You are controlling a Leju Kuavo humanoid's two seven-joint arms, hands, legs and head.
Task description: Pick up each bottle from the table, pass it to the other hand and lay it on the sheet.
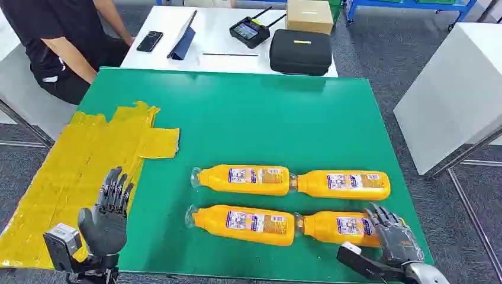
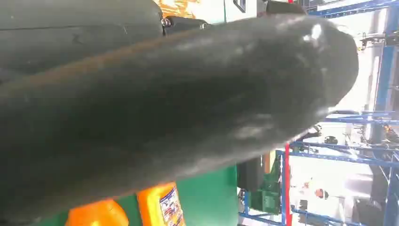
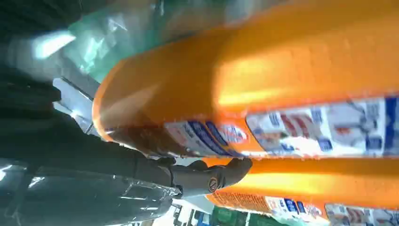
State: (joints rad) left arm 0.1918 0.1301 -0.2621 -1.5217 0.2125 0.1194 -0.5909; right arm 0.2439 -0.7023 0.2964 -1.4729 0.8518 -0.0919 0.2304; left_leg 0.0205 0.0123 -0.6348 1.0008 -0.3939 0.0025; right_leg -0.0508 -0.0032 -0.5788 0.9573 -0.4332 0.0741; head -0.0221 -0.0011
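Four orange bottles lie on their sides on the green table (image 1: 248,118), in two rows of two. The back row holds one on the left (image 1: 244,179) and one on the right (image 1: 343,184). The front row holds one on the left (image 1: 243,223) and one on the right (image 1: 334,228). My right hand (image 1: 393,236) lies over the base end of the front right bottle (image 3: 263,80), with a finger (image 3: 211,176) reaching between it and the back right bottle (image 3: 320,188). That bottle still lies on the table. My left hand (image 1: 108,213) hovers with fingers spread, holding nothing, at the edge of the yellow sheet (image 1: 65,171).
A person (image 1: 59,41) sits at the far left behind the table. The white table behind carries a phone (image 1: 150,41), a tablet (image 1: 183,35), a controller (image 1: 250,31), a black case (image 1: 301,52) and a cardboard box (image 1: 309,15). A white cabinet (image 1: 456,89) stands to the right.
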